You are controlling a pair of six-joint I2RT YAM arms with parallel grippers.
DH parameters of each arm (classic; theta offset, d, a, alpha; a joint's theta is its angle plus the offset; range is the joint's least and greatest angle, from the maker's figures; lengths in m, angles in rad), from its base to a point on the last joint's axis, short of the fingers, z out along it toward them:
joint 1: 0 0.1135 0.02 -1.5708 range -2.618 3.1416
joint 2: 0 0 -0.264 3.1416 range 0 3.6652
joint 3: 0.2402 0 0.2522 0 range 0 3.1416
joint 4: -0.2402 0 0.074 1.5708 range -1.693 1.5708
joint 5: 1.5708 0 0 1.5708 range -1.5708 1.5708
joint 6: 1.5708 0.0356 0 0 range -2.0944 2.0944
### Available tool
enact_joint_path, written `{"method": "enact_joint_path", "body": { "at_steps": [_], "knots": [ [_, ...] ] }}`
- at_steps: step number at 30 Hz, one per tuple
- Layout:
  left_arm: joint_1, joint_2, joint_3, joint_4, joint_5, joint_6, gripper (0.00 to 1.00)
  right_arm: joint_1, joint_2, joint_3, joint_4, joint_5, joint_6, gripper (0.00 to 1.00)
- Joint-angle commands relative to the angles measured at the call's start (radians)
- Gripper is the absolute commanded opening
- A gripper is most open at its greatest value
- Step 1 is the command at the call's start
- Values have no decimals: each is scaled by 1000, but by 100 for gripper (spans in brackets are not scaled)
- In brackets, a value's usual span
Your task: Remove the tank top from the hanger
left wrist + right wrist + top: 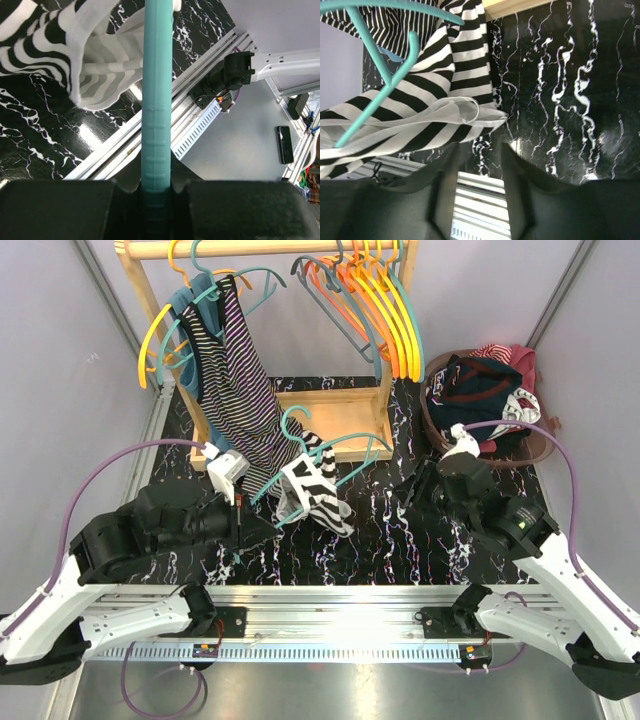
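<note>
L gripper (156,196) clamped on teal hanger (157,100), axis straight ahead | R gripper (479,167) part-open, empty | striped tank top (427,102) seen just ahead-left of R, nearer.

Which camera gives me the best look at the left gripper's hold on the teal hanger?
Left wrist: the teal hanger bar sits clamped in the left gripper, close up. Top external shows the whole hanger and striped tank top, but the grip is tiny. Right wrist shows hanger and fabric, no grip.
</note>
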Motion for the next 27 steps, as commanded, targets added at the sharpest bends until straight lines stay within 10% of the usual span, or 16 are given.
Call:
{"method": "enact_joint_path", "body": {
  "at_steps": [1,8,27],
  "knots": [
    [-1,-10,46,76,-11,-4,0,-7,-3,6,63,18,-36,48],
    [-1,-8,-3,84,31,3,0,-6,-71,-85,371,-205,-56,99],
    [-52,-60,-190,271,53,-10,0,-6,85,-53,554,-217,667,100]
  ]
}}
